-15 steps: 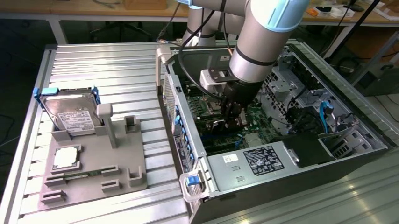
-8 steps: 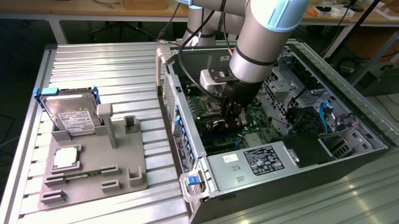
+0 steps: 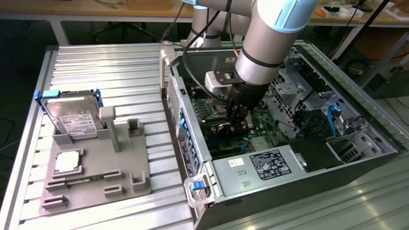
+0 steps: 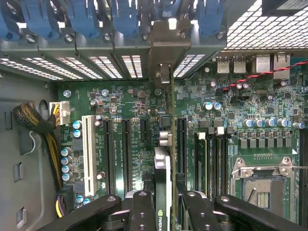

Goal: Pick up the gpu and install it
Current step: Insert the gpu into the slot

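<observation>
The gpu stands on edge over the green motherboard inside the open computer case. I see it edge-on, a thin dark card with a green logo near my fingers. Its pale metal end bracket rests against the case's rear slot openings. My gripper is shut on the card, with one black finger on each side of it. In the exterior view the gripper reaches down into the middle of the case. Whether the card's edge sits fully in its slot I cannot tell.
Blue slot latches line the rear of the case. Beside the card are empty black slots, a white slot and the CPU socket. On the exterior view's left, a grey fixture holds a hard drive.
</observation>
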Available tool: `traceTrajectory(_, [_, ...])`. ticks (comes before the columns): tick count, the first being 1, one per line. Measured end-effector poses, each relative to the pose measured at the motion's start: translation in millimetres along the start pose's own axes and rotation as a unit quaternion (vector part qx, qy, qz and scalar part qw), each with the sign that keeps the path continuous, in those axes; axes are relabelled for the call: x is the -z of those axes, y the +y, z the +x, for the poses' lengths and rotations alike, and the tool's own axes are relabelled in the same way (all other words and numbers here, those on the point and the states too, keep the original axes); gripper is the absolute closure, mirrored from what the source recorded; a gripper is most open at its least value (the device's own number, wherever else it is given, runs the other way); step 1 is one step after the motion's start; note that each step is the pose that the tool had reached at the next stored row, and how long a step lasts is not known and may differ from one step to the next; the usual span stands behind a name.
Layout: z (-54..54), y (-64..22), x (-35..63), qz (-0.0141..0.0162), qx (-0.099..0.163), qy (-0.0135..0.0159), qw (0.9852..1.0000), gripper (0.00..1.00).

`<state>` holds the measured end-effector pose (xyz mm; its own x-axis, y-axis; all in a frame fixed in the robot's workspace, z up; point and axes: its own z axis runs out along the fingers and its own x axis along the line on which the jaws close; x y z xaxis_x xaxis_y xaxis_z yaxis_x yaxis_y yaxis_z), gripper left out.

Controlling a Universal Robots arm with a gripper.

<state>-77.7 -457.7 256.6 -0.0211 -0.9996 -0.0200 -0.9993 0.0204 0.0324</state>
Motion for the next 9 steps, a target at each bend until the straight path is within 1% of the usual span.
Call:
traceTrajectory(3, [0.0,0.1,3.2,-0.0001,0.0,0.0002,1.0,0.73])
traceTrajectory(9, [1.3,0.1,3.5,-0.0001,0.0,0.0002,1.0,0.73])
